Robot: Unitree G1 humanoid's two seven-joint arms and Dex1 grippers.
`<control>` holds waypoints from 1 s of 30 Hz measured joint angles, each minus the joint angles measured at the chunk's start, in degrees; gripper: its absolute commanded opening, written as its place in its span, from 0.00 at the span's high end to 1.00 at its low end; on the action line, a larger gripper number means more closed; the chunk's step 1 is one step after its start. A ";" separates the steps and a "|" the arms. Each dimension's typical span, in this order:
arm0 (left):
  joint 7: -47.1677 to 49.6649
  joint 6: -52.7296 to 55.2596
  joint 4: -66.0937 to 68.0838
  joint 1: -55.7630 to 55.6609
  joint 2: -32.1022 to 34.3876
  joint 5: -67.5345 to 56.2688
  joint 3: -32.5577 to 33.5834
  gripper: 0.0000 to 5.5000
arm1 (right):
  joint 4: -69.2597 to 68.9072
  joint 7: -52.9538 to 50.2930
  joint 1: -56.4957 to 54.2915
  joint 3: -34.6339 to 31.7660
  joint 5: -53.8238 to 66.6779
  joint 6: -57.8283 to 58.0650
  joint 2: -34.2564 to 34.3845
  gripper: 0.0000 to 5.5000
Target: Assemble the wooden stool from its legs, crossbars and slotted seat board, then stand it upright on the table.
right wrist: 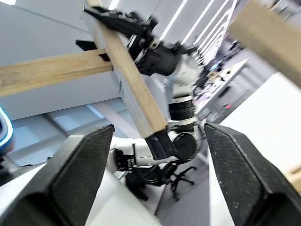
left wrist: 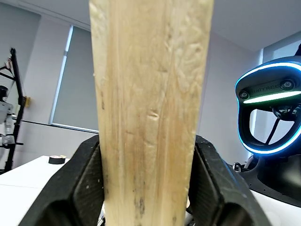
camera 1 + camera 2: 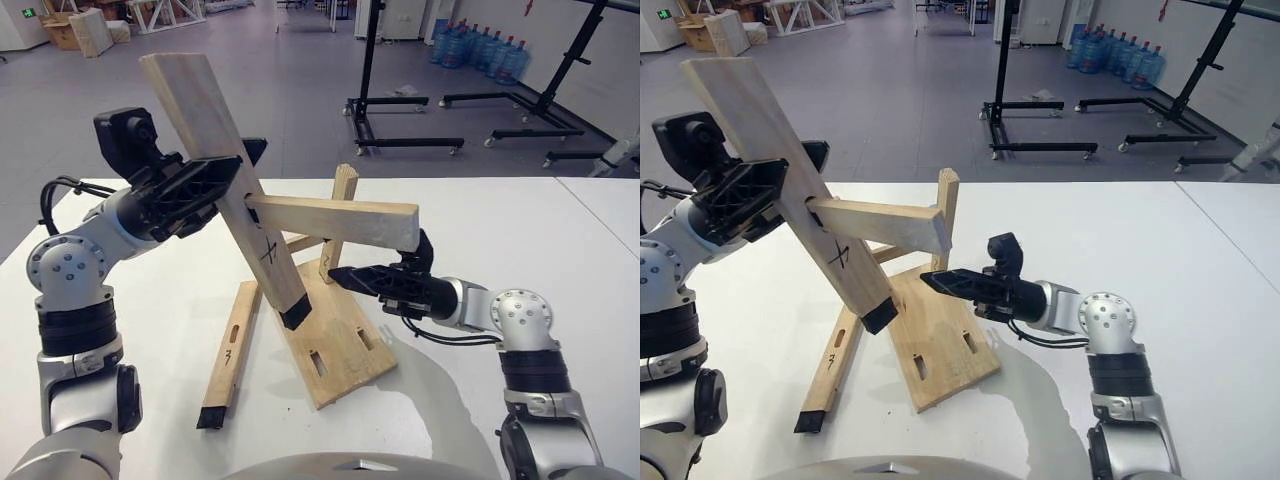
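Left eye view: left hand (image 3: 195, 190) clamped on a tilted leg (image 3: 225, 170), raised off the counter (image 3: 520, 230). A crossbar (image 3: 335, 220) is seated in that leg, jutting toward the right arm. Right hand (image 3: 340, 276) sits beneath the crossbar, above the slotted seat board (image 3: 345, 355) lying flat; second leg (image 3: 232, 355) flat just beside the board.

Left wrist view: fingers (image 2: 77, 188) press both sides of the leg.

Right wrist view: fingers (image 1: 80, 174) spread apart, holding nothing.

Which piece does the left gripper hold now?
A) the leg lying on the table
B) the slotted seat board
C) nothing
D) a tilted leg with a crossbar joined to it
D: the left gripper is clamped on the tilted leg, which is raised and has the crossbar in its side.
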 measured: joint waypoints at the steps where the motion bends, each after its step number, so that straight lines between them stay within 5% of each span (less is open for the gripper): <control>1: -0.04 -0.85 -1.89 1.00 1.53 2.19 0.43 0.61 | -0.59 -0.79 0.76 -2.07 -0.02 -1.26 -0.79 0.36; 9: 5.37 -11.41 -16.53 14.67 3.78 15.90 3.76 0.61 | -7.43 -8.24 3.13 -15.70 3.86 -7.91 -5.98 0.36; 14: 17.24 -18.26 -23.14 24.48 -7.44 15.34 4.27 0.61 | -14.06 -8.00 10.96 -2.33 -20.67 -18.38 -11.97 0.36; 21: 20.83 -19.54 -26.45 31.06 -8.67 14.86 0.80 0.61 | -21.40 -16.70 14.39 -5.57 -21.99 -27.55 -2.80 0.36; 30: 23.54 -20.92 -28.59 40.12 -10.99 18.44 -7.36 0.61 | -27.05 -27.45 19.81 0.51 -34.33 -34.79 2.77 0.36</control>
